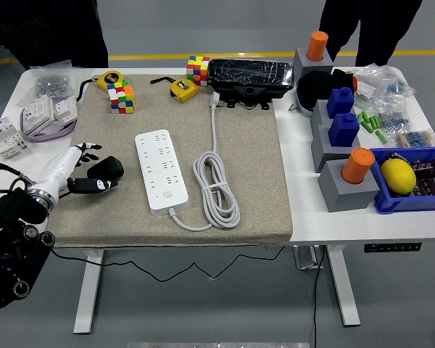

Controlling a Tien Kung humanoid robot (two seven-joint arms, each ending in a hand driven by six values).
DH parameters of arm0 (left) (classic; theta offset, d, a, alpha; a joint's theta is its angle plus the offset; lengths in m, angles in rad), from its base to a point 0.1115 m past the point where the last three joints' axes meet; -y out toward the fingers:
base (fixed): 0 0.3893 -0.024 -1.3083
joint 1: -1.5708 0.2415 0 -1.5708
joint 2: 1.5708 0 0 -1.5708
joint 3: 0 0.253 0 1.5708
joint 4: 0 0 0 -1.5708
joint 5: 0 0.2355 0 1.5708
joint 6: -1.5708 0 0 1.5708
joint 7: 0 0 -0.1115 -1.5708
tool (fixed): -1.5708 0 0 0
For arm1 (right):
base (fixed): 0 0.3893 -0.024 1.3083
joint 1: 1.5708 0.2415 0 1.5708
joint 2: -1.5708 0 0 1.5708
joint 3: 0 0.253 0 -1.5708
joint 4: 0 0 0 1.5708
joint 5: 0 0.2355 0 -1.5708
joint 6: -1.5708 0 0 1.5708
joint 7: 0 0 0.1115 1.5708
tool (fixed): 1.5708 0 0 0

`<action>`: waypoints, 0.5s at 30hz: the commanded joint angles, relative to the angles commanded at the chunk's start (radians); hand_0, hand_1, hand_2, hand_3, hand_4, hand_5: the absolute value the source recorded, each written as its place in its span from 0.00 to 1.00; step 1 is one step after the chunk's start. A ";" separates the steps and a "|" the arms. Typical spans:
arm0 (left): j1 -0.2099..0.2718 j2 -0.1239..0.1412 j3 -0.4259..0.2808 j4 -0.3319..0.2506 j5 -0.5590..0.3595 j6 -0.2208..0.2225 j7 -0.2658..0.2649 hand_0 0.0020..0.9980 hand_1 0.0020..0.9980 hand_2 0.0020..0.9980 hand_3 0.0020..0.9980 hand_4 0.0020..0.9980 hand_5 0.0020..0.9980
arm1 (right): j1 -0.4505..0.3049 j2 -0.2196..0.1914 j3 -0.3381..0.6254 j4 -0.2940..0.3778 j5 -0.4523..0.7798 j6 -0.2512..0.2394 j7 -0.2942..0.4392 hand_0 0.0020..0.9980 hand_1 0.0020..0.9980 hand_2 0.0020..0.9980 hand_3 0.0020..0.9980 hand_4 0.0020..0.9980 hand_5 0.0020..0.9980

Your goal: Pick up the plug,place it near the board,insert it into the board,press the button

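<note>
Surface: a white table (348,217) on a grey floor, its left part covered by a beige felt mat (254,181); two people in dark clothes stand at the far side, taking no part.

Plug: the black plug (106,168) lies on the mat near its left edge, just left of the power strip and apart from it; its black cable trails off to the near left.

Board: the white power strip (159,170) lies lengthwise on the mat, sockets up, with its white cord (216,190) coiled to the right.

Left hand: your left hand (78,171) sits at the plug with fingers spread, upper fingertips just beyond the plug and the thumb under its near side. It brackets the plug but, as far as you can judge, is not yet clamped on it.

Right hand: not visible.

Step in hand: closing on the plug.

How to do it well: centre the plug body between thumb and fingers before you close, so it does not squirt out sideways. Grip the body, not the cable, and keep the prongs clear of your fingers so you can turn them down toward a socket. Lift straight up and mind the cable's drag.
</note>
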 joint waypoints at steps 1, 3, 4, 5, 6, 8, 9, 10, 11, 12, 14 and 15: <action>0.000 0.000 0.000 0.001 0.003 0.002 -0.001 0.55 0.61 0.66 0.78 1.00 0.24 | 0.000 0.000 0.001 0.000 -0.001 0.000 0.000 0.83 0.81 0.78 0.81 1.00 1.00; -0.001 0.000 0.000 0.002 0.005 0.003 -0.001 0.55 0.61 0.66 0.78 1.00 0.24 | 0.001 -0.001 0.002 0.000 -0.002 0.000 -0.001 0.83 0.81 0.78 0.81 1.00 1.00; -0.002 -0.001 0.000 0.002 0.009 0.004 0.000 0.50 0.58 0.64 0.76 1.00 0.23 | 0.001 -0.001 0.003 0.000 -0.001 0.000 -0.001 0.83 0.81 0.78 0.81 1.00 1.00; -0.003 -0.001 0.000 0.002 0.013 0.005 0.000 0.50 0.58 0.64 0.76 1.00 0.23 | 0.002 -0.001 0.003 0.000 -0.001 0.000 -0.001 0.83 0.81 0.78 0.81 1.00 1.00; -0.003 -0.002 0.000 0.002 0.016 0.008 -0.002 0.50 0.58 0.64 0.76 1.00 0.23 | 0.002 -0.001 0.004 0.000 -0.002 0.000 -0.001 0.83 0.81 0.78 0.81 1.00 1.00; -0.003 -0.004 0.000 0.003 0.022 0.014 -0.004 0.50 0.58 0.64 0.76 1.00 0.23 | 0.003 0.000 0.007 0.000 -0.004 0.000 0.000 0.83 0.81 0.78 0.81 1.00 1.00; -0.003 -0.004 0.001 0.003 0.024 0.017 -0.006 0.50 0.58 0.64 0.76 1.00 0.23 | 0.003 0.000 0.009 0.000 -0.004 0.000 0.000 0.83 0.81 0.78 0.81 1.00 1.00; -0.002 -0.005 0.001 0.004 0.024 0.018 -0.007 0.48 0.58 0.62 0.75 1.00 0.23 | 0.003 0.000 0.009 0.000 -0.004 0.000 0.001 0.83 0.81 0.78 0.81 1.00 1.00; -0.002 -0.006 0.002 0.004 0.022 0.020 -0.008 0.48 0.58 0.62 0.75 1.00 0.23 | 0.004 0.000 0.010 0.000 -0.002 0.000 0.001 0.83 0.81 0.78 0.81 1.00 1.00; -0.001 -0.006 0.004 0.004 0.020 0.023 -0.009 0.48 0.58 0.62 0.75 1.00 0.23 | 0.004 0.000 0.010 0.000 -0.003 0.000 0.001 0.83 0.81 0.78 0.81 1.00 1.00; -0.001 -0.007 0.004 0.004 0.019 0.029 -0.012 0.48 0.58 0.62 0.75 1.00 0.23 | 0.004 0.000 0.011 0.000 -0.004 0.000 0.001 0.83 0.81 0.78 0.81 1.00 1.00; -0.001 -0.008 0.004 0.004 0.020 0.030 -0.012 0.48 0.58 0.62 0.75 1.00 0.23 | 0.004 0.000 0.011 0.000 -0.004 0.000 0.001 0.83 0.81 0.78 0.81 1.00 1.00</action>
